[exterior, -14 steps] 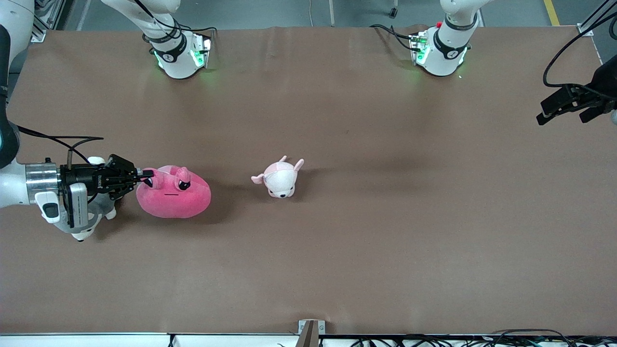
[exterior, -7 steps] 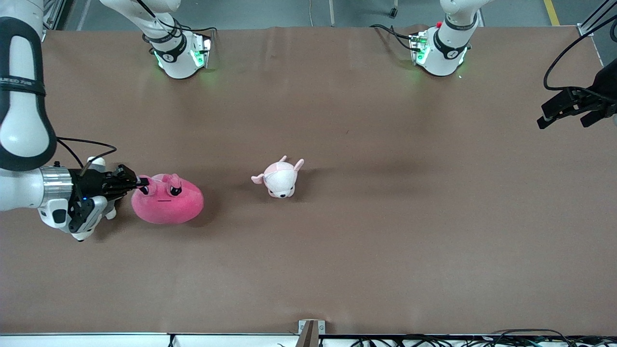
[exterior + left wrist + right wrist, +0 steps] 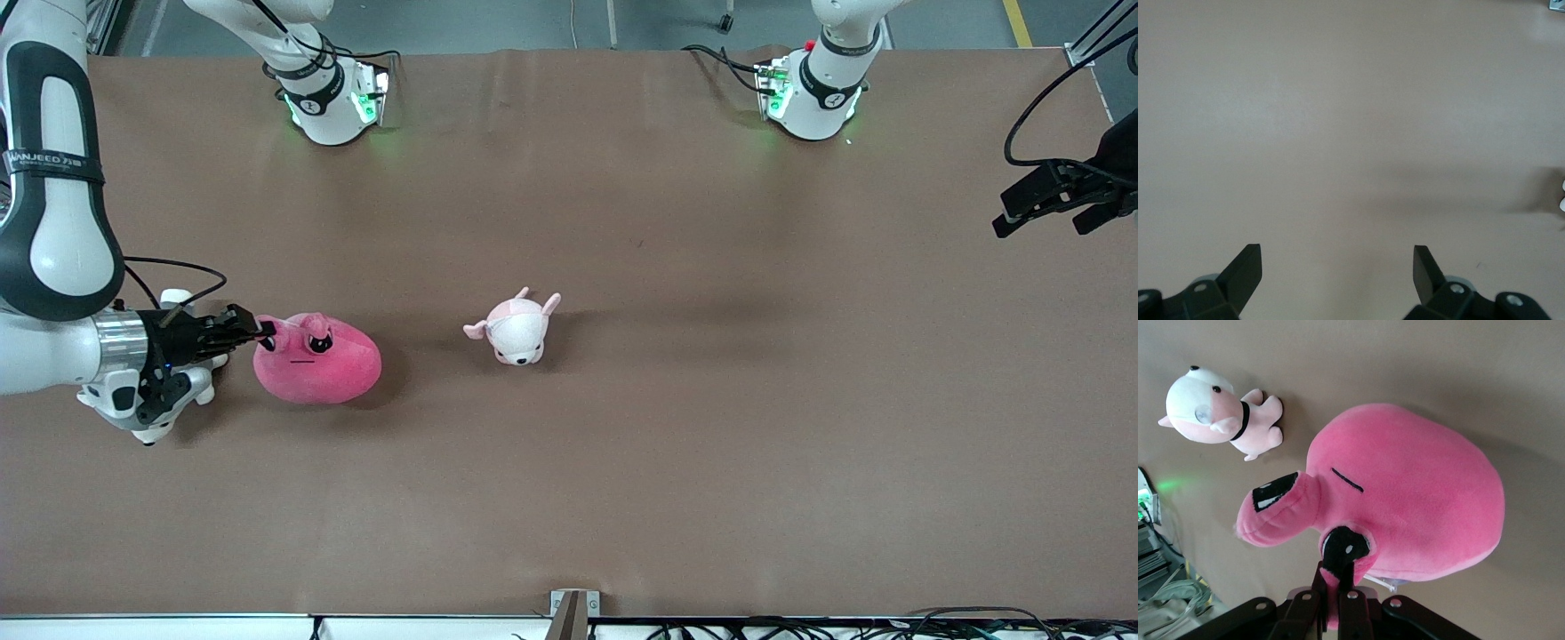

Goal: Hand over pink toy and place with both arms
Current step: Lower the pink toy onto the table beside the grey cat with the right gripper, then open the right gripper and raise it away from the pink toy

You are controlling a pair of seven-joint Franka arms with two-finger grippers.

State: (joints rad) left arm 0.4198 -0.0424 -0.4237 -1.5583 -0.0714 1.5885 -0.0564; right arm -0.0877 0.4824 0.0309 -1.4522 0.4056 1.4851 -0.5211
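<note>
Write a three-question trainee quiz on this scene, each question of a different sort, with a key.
1. True or false: the right gripper is shut on the pink toy.
2. The left gripper is: A) open, over the table at the left arm's end; B) shut on the pale pink plush; C) touching the pink toy.
3. Fill in: a grey-and-white plush lies partly under the ____ arm.

Key: 1 true; 2 A; 3 right.

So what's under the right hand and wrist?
A grey-and-white plush lies on the brown table, mostly covered by the wrist. The right hand pinches the round hot-pink plush toy.
</note>
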